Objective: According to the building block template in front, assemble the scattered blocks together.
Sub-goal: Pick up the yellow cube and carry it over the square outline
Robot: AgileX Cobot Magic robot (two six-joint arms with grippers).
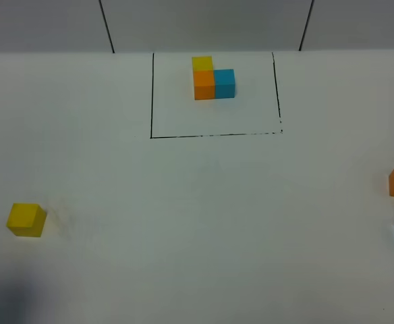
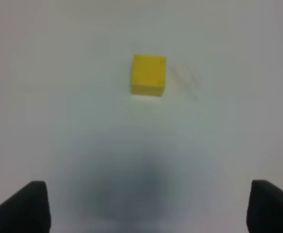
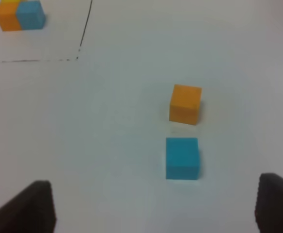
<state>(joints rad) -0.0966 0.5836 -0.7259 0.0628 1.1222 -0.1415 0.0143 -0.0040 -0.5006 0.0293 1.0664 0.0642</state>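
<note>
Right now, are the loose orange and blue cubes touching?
Apart. The right wrist view shows bare table between the orange cube and the blue cube.

This looks like a robotics lab test bench: a bare white counter (image 1: 183, 223) marked with a drawn black rectangle (image 1: 210, 135). Small coloured cubes (image 1: 212, 79) sit inside that rectangle, and plain grey wall panels (image 1: 204, 23) rise just behind it.
</note>
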